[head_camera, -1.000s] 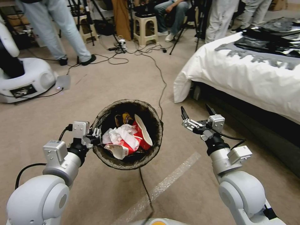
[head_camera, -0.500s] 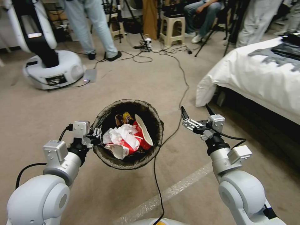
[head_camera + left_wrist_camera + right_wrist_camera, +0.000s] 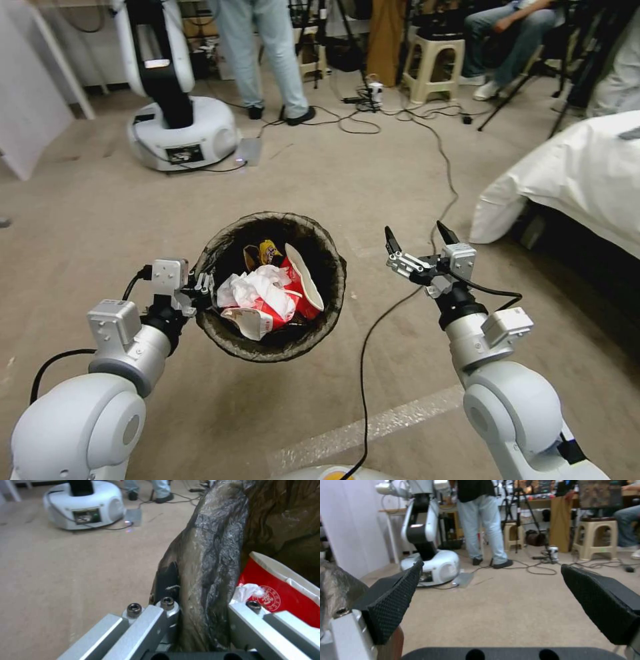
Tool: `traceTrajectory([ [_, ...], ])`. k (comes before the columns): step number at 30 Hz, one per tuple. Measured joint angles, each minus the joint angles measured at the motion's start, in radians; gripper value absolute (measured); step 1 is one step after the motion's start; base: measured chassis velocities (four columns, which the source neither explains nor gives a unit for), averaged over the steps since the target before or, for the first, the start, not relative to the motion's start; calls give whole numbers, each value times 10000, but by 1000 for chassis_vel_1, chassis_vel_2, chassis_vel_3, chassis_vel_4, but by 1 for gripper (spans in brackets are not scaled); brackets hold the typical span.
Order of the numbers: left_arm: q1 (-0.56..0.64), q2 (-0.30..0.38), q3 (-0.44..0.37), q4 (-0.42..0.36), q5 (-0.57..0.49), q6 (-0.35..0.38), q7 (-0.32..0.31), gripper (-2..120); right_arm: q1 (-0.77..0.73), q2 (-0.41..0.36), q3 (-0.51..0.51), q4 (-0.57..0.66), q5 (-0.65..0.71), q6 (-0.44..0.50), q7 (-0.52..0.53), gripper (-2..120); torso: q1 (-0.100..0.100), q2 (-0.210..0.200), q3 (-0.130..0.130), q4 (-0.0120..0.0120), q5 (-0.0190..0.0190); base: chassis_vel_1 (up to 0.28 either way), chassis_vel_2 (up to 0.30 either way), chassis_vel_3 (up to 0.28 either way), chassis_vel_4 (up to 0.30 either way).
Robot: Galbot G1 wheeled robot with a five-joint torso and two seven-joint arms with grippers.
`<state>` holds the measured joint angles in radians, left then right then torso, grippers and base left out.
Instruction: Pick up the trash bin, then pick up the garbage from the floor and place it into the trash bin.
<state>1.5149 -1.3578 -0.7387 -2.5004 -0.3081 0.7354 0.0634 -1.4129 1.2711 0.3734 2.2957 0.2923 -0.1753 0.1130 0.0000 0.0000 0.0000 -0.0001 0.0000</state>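
I hold the trash bin [image 3: 280,348] off the floor in front of me; its dark bag liner is folded over the rim. My left gripper [image 3: 202,288] is shut on the rim's left side, and in the left wrist view the left gripper [image 3: 204,610] clamps the lined rim [image 3: 210,562]. Garbage lies inside: crumpled white paper [image 3: 257,285], red-and-white packaging [image 3: 301,297] [image 3: 276,590] and a yellow wrapper [image 3: 268,252]. To the right of the bin, my right gripper [image 3: 417,237] [image 3: 500,602] hovers open and holds nothing.
A black cable [image 3: 393,313] runs across the carpet under my right arm. A bed with a white cover [image 3: 580,180] stands at the right. Another white robot [image 3: 177,127], stools [image 3: 433,63], tripods and people's legs are at the back. A pale tape strip [image 3: 400,420] crosses the floor near me.
The whole view has swung to the left, so the bed slid right and the other robot came further into view at the upper left. Both arms and the bin keep their places relative to me.
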Motion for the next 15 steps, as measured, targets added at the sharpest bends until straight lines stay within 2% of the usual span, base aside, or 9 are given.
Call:
traceTrajectory([
  [15, -45, 6, -1, 3, -15, 0, -4, 1, -23, 36, 29, -71, -10, 23, 8, 100, 0, 0, 0, -1, 0, 93, 92, 90, 85],
])
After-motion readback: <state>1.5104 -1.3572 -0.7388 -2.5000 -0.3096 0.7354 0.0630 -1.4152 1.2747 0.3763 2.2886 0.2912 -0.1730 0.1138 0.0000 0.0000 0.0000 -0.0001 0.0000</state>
